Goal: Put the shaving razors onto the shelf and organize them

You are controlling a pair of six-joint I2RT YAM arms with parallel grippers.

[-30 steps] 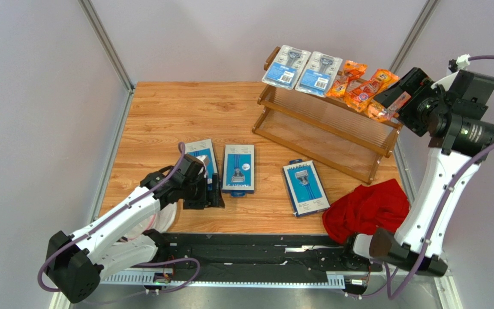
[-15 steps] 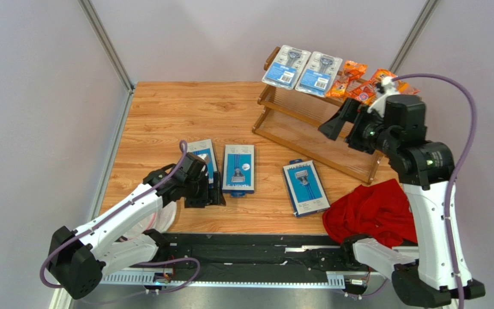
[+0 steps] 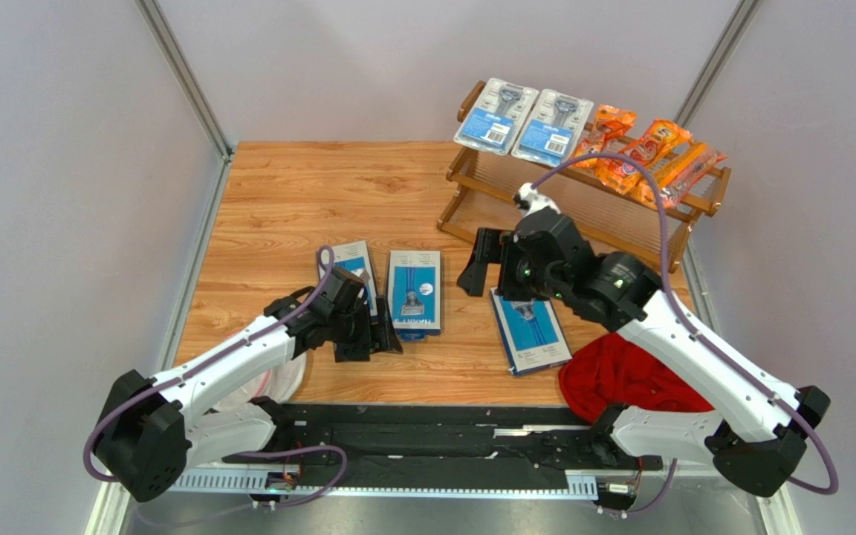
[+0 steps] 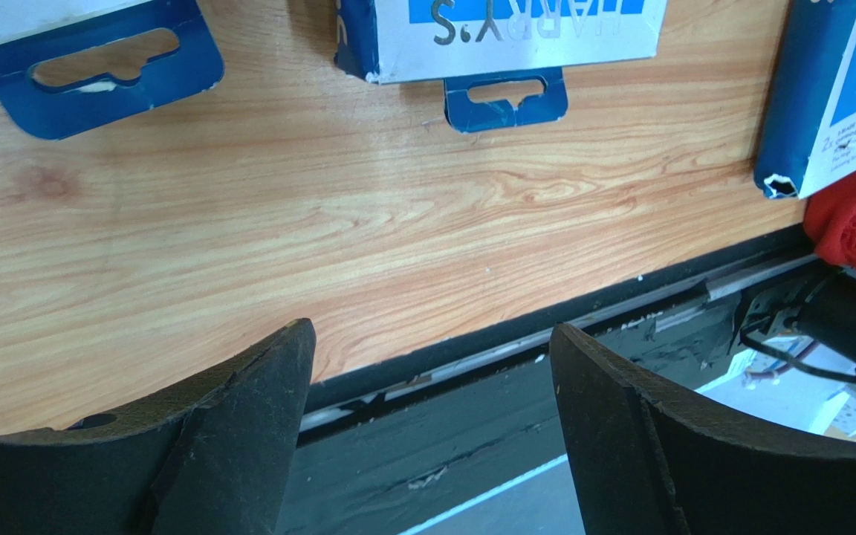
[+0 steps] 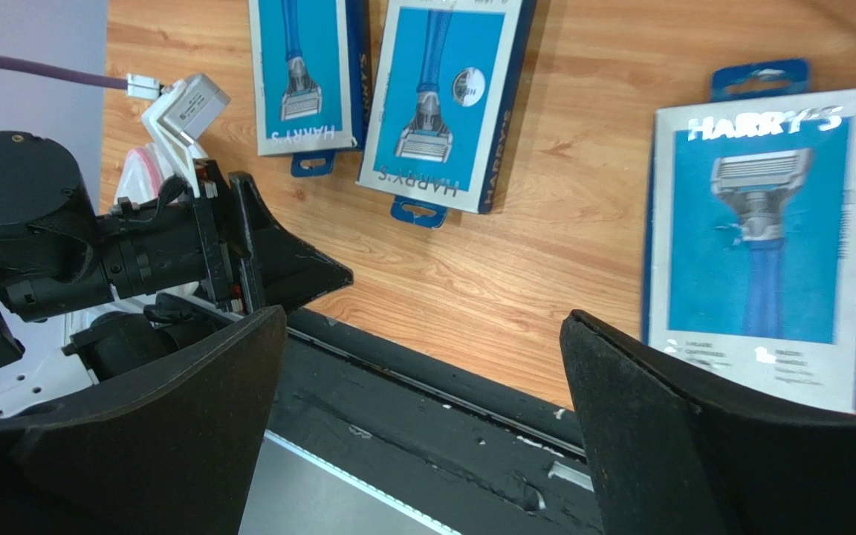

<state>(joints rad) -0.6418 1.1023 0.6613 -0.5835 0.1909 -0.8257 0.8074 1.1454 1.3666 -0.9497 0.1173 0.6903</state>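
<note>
Plainly, a wood-grain surface (image 3: 287, 190) between grey walls (image 3: 64, 167) carries three blue boxes (image 3: 414, 292); the shelf (image 3: 622, 212) holds two blister packs (image 3: 496, 115); left hand (image 4: 430, 334) and right hand (image 5: 421, 321) gape empty.

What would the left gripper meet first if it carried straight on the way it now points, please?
Most likely the bare wooden tabletop near the black front rail. The left gripper, open, frames only wood and rail, and the nearest Harry's razor box lies beyond. Depth is uncertain.

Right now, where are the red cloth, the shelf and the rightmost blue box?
red cloth (image 3: 606, 379), top external view, its left fold.
shelf (image 3: 622, 212), top external view, bare slats.
rightmost blue box (image 5: 758, 223), right wrist view, the printed razor.
</note>
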